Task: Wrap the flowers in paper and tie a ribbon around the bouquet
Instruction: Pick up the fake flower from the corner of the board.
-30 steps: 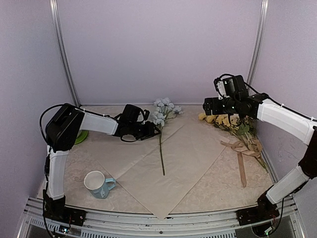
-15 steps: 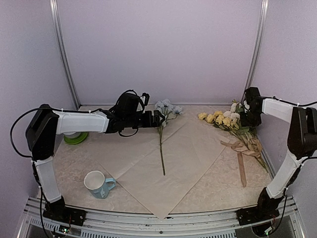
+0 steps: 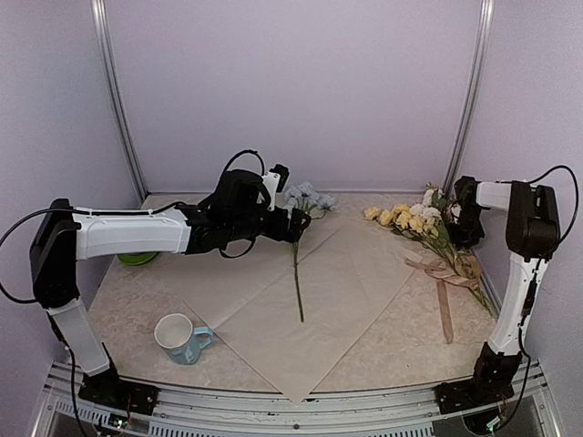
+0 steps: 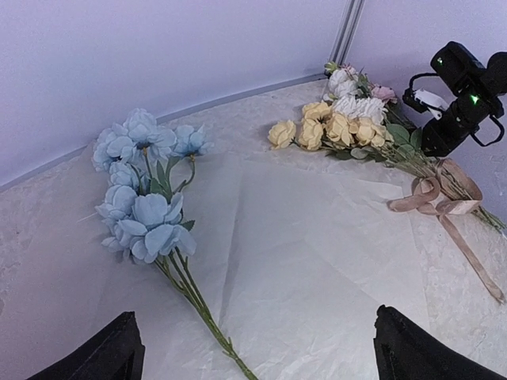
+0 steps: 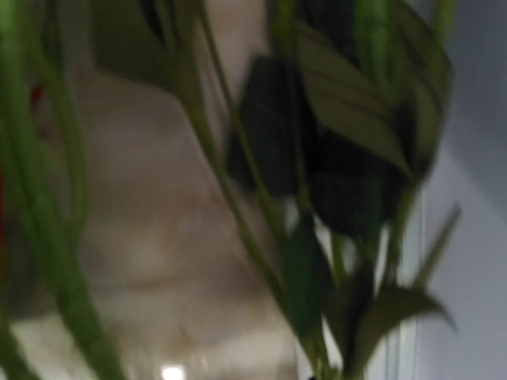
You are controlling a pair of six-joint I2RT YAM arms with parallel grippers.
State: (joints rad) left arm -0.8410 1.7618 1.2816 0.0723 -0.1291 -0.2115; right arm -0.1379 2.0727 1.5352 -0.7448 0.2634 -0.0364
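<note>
Paper (image 3: 364, 273) bare btw blue stem (image 3: 297, 278) & yellow bunch (image 3: 408, 218): open lane there. Mug (image 3: 179, 339) blocks near-left corner; ribbon (image 3: 446, 273) lies near R wall (image 3: 537, 137). R gripper (image 3: 466, 232) hemmed in by that bunch's stems.

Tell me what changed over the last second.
Left tool opened wide and rose well up beside the blue flowers. Right tool swung right and down among the stems of the yellow bunch. Both bunches, paper, ribbon and mug stayed put.
</note>
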